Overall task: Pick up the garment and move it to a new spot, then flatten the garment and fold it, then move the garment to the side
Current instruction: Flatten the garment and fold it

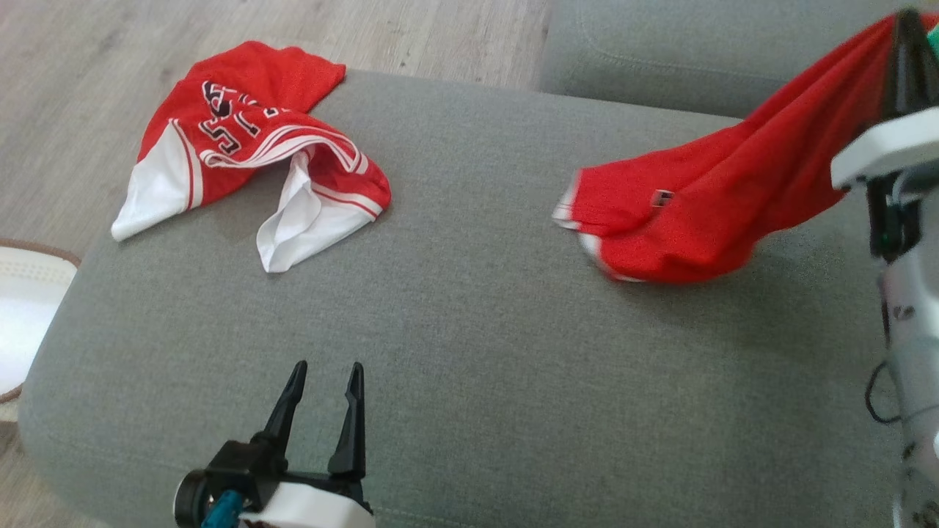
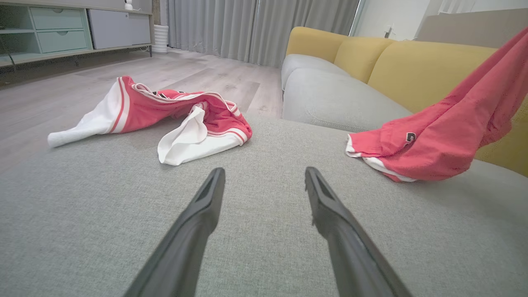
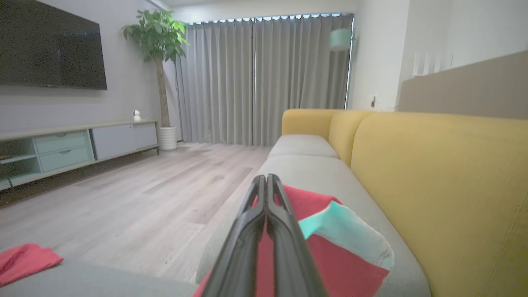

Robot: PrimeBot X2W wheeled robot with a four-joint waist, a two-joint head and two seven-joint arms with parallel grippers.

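Note:
My right gripper [image 1: 908,22] is raised at the upper right and shut on one end of the red garment [image 1: 704,205]. The cloth hangs down from it to the grey seat cushion [image 1: 469,345], where its white-trimmed lower end rests. In the right wrist view the closed fingers [image 3: 266,194] pinch red cloth [image 3: 342,268], with a teal patch [image 3: 342,233] beside them. The left wrist view has the same garment [image 2: 433,140] draped at right. Low over the cushion's front, my left gripper [image 1: 326,381] stands open with nothing in it [image 2: 264,177].
A second red and white jersey [image 1: 249,147] lies crumpled at the cushion's far left corner [image 2: 177,119]. Yellow backrests [image 3: 433,185] run along the right. Wood floor [image 1: 88,66] lies beyond the left edge, with a white round object [image 1: 29,315] on it.

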